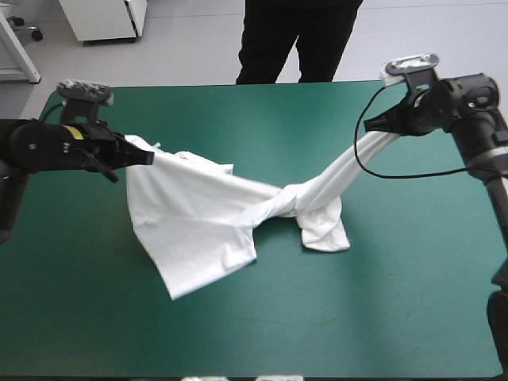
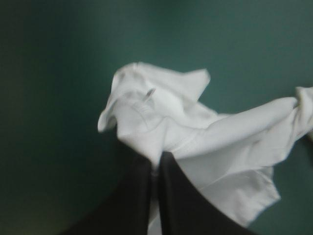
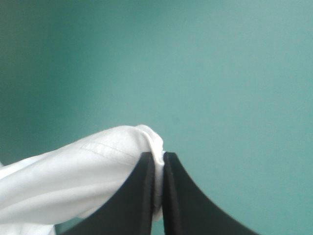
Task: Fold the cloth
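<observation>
Your T-shirt hangs strung between the two arms over the middle of the table, partly lifted and partly lying on the teal-green cover. Toward the left it opens into a broad, creased panel whose lower corner rests on the cover. Near the centre the cloth is wound on itself into a tight twist. From there a rope-like strand climbs to the right, and a small bunched lobe sits on the table just below the twist.

As for progress, you have no fold made. The shirt is neither spread flat nor squared up, so I judge this the very start: the twist has to come out, the shirt has to be laid flat, and all the folding is left.

Its long axis runs left to right across the table, tilting toward the far right corner, where the thin end points. The wide end faces left.

Your left gripper is clamped on a bunched edge of the wide end. Your right gripper, raised off the table, pinches the tip of the strand.
</observation>
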Controlling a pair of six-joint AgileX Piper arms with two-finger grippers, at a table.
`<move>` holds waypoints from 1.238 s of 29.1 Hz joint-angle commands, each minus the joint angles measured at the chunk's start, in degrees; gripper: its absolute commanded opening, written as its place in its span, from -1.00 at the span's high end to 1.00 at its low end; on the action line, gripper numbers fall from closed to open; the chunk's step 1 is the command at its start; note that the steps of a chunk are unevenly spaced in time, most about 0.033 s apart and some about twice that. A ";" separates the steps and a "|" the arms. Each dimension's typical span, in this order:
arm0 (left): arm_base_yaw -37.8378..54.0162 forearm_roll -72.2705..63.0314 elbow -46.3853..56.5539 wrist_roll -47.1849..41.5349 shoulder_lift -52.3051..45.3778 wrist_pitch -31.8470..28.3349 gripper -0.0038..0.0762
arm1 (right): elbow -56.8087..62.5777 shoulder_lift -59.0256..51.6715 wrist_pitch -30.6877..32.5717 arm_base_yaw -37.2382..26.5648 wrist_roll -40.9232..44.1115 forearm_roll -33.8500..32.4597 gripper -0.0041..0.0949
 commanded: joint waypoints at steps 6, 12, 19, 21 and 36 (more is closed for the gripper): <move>-0.22 -8.14 -24.69 -0.06 -5.66 -5.12 0.93 | -12.47 -16.27 -3.12 -0.41 -0.02 -3.52 0.95; -0.22 -12.62 -36.99 0.10 -5.90 -8.31 0.93 | -17.54 -24.83 -4.89 -0.41 -0.12 -3.82 0.95; -0.22 -16.08 -42.11 0.34 -9.59 -8.73 0.93 | -17.58 -33.37 -3.11 -0.30 -0.12 -3.46 0.95; -0.22 -16.08 -42.11 0.34 -11.41 -8.33 0.93 | -17.58 -34.90 -2.56 -0.30 -0.12 -3.35 0.95; -0.22 -15.45 -26.92 -1.80 -14.67 -4.00 0.93 | -1.49 -39.35 1.90 -0.30 -0.24 3.26 0.95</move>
